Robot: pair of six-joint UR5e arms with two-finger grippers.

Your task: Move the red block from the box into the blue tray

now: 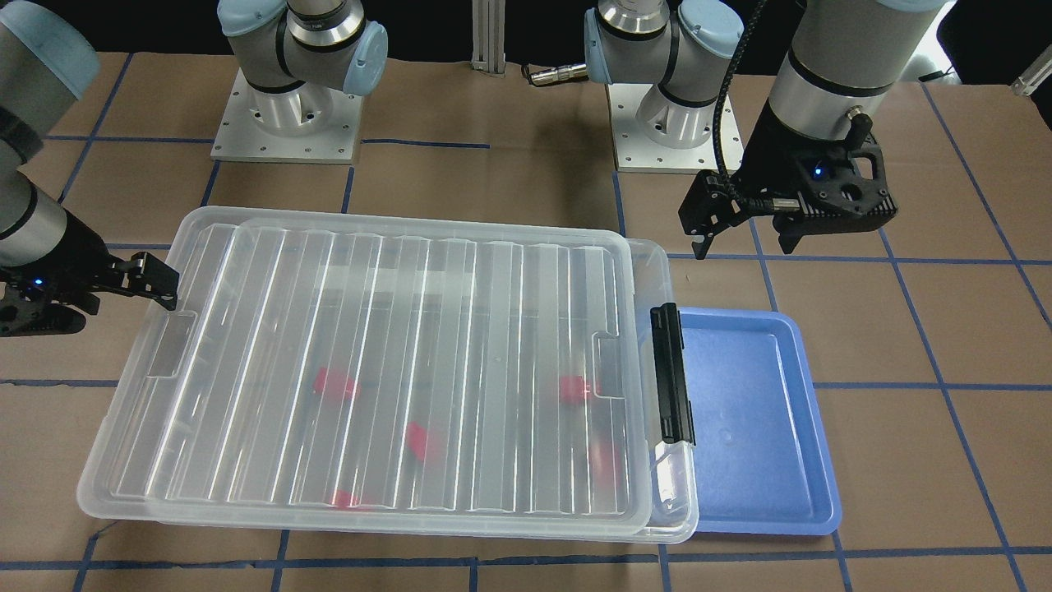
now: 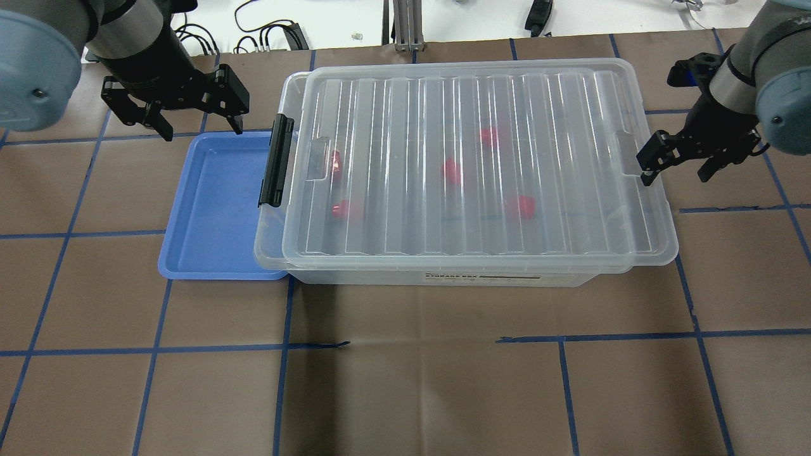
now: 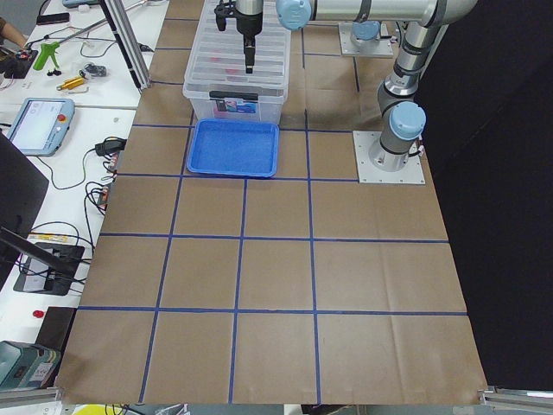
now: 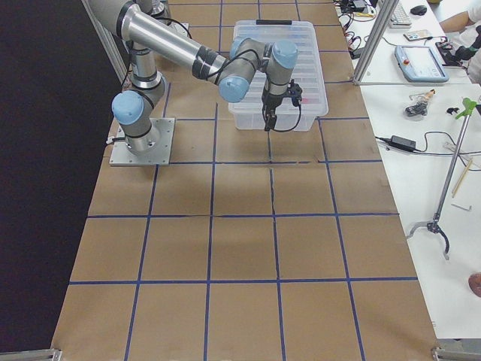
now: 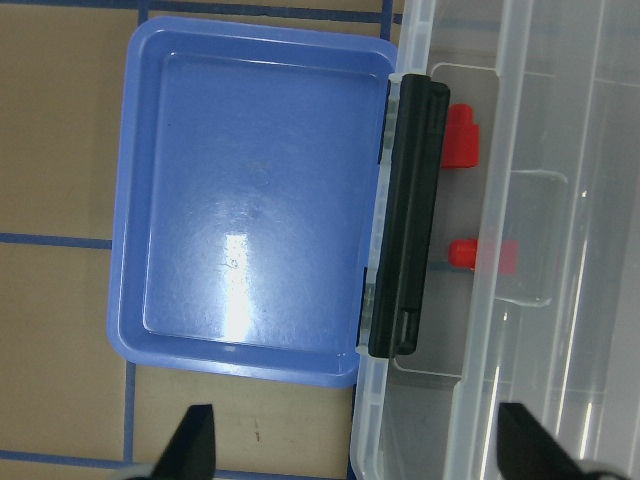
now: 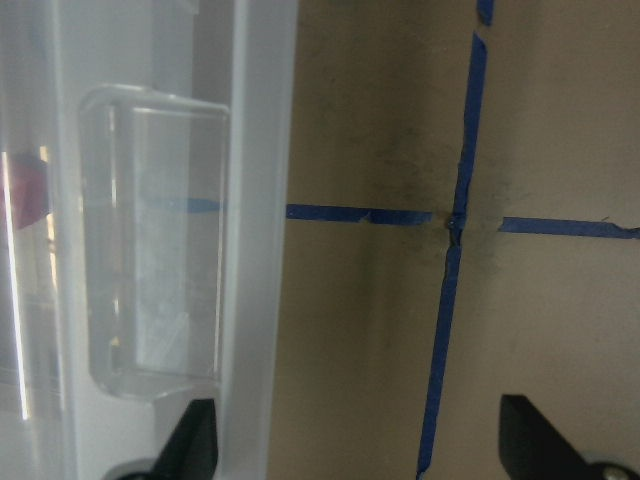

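The box (image 2: pixel 475 253) is a clear bin with its ribbed lid (image 1: pixel 394 362) lying on it and a black latch bar (image 2: pixel 276 161) on the short end. Several red blocks (image 2: pixel 451 171) show blurred through the lid; two (image 5: pixel 460 135) lie near the latch. The blue tray (image 2: pixel 215 209) is empty and lies against the latch end. My left gripper (image 2: pixel 199 130) is open and empty above the tray's far edge. My right gripper (image 2: pixel 675 177) is open and empty at the box's other short end, one finger (image 6: pixel 195 440) over the rim by the lid handle (image 6: pixel 150 240).
The table is covered in brown paper with a blue tape grid (image 2: pixel 285 345). Both arm bases (image 1: pixel 283 115) stand behind the box. Benches with tools and cables (image 3: pixel 52 130) run along the table's side opposite the arm bases.
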